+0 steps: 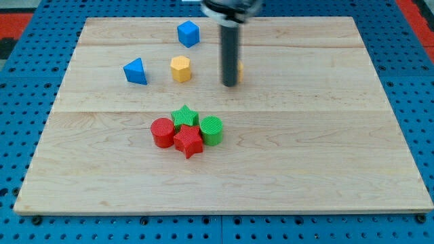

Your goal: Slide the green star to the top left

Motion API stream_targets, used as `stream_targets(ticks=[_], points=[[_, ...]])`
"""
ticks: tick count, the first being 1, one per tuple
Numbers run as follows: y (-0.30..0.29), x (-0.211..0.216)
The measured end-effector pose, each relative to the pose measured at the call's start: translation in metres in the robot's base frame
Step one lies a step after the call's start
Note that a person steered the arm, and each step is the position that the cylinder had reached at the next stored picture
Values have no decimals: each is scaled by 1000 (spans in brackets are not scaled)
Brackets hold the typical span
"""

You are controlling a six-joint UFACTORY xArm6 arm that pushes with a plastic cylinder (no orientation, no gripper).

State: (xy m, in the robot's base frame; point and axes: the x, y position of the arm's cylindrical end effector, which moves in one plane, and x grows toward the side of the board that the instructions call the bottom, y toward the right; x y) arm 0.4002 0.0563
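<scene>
Green star-shaped block (184, 115): unmoved, mid wooden desk (325, 149), clustered.
Tip (230, 84): apart, above-right.
Gripper: none fitted.
Progress: push not begun.

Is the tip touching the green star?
Apart. The camera view shows bare wood between my tip and the green star, which sits lower, in the cluster.

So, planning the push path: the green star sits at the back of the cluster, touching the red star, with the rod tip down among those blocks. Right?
Not quite. In the camera view, my tip is not among them: it stands apart, toward the view's top right of the cluster. The green star does sit at the back, touching the red star.
</scene>
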Motion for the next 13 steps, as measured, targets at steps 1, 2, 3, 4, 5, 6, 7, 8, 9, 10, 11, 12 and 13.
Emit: stream_targets(ticks=[1, 2, 3, 4, 5, 6, 7, 8, 9, 10, 11, 12, 13], points=[[17, 59], [8, 65], [6, 71], [1, 71], [-30, 69], [-122, 60], [-134, 72], [-141, 100], [-214, 89], [-232, 38], [-247, 0], [-255, 48], [-280, 11]])
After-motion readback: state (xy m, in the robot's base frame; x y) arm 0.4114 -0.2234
